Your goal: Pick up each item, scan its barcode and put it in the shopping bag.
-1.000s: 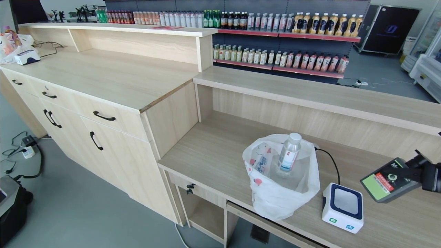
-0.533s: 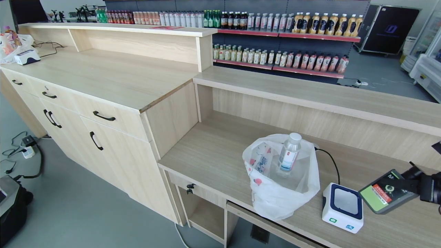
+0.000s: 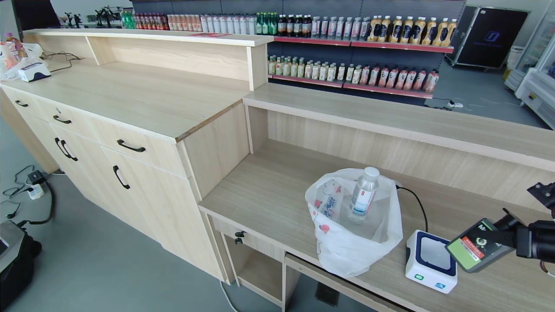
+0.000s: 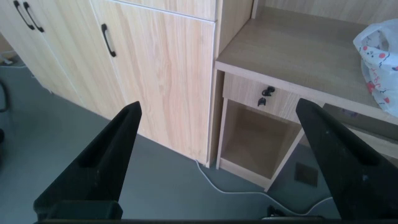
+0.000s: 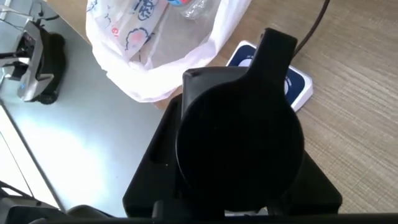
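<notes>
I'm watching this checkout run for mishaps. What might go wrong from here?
1. The right claw grips the box by one end, so it might slip or twist.
2. The box hangs tilted beside the scanner, so the scan might miss.
3. The bag slumps at the front edge of the counter with a bottle upright inside; dropping the box in might topple it.

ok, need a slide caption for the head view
Right gripper holds a dark packet by the barcode scanner, beside the shopping bag with a bottle standing inside.
</notes>
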